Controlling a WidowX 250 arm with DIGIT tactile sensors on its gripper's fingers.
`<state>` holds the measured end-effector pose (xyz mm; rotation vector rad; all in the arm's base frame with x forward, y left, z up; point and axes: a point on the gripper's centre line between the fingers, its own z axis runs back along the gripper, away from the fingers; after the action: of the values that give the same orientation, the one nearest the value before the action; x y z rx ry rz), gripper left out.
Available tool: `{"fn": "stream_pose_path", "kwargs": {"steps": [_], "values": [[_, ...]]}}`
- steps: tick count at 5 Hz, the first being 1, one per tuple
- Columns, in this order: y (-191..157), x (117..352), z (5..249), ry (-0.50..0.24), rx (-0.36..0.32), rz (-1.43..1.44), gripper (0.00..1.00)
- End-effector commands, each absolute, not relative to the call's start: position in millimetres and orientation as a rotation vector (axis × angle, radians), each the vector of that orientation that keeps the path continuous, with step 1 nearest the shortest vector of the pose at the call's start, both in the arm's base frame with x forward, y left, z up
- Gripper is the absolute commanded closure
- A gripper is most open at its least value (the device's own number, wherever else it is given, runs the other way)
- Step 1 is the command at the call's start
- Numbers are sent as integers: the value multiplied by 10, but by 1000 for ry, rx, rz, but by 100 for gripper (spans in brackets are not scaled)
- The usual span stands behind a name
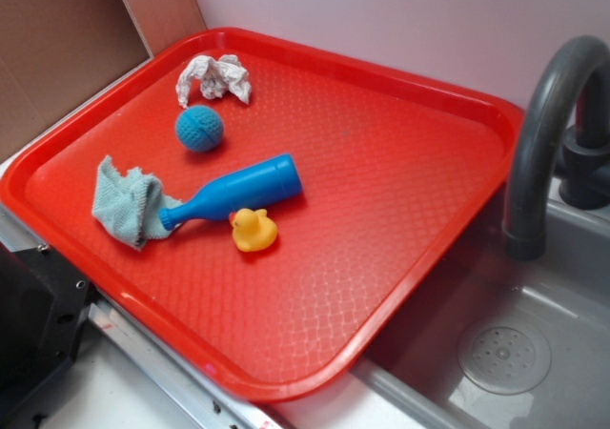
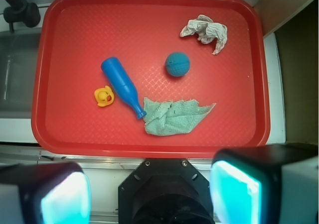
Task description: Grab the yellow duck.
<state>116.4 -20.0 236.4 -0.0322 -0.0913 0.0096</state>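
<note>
The yellow duck [image 1: 254,230] [image 2: 104,95] sits upright on the red tray [image 1: 400,191] [image 2: 89,30], touching or nearly touching the side of a blue bottle [image 1: 233,191] [image 2: 122,86] that lies flat. My gripper [image 2: 149,194] shows only in the wrist view, high above and back from the tray's near edge. It is open, with its cyan pads [image 2: 65,199] wide apart and nothing between them. The duck lies far ahead of the fingers and a little left of centre.
A blue knitted ball [image 1: 199,128] [image 2: 177,64], a green cloth [image 1: 127,203] [image 2: 174,116] at the bottle's neck and a crumpled white cloth [image 1: 213,78] [image 2: 205,31] share the tray. A grey sink [image 1: 505,353] with a dark faucet [image 1: 543,133] [image 2: 20,10] adjoins it. The black robot base [image 2: 162,194] sits below.
</note>
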Motion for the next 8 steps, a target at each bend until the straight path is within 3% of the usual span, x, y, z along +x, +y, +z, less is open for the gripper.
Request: {"fn": "stream_pose_path", "kwargs": {"steps": [1, 2, 3, 4, 5, 6, 7, 8], "values": [[-200, 1164, 2364, -91, -32, 10, 0], [-341, 1188, 2328, -163, -55, 193, 0], [-516, 1248, 2242, -168, -92, 447, 0], [-712, 1453, 2035, -127, -93, 616, 0], [-769, 1676, 1696, -87, -68, 728, 0], [-845, 1870, 1313, -127, -33, 778, 0], [-937, 1973, 943, -145, -59, 746, 0], [-928, 2000, 718, -143, -35, 742, 0]]}}
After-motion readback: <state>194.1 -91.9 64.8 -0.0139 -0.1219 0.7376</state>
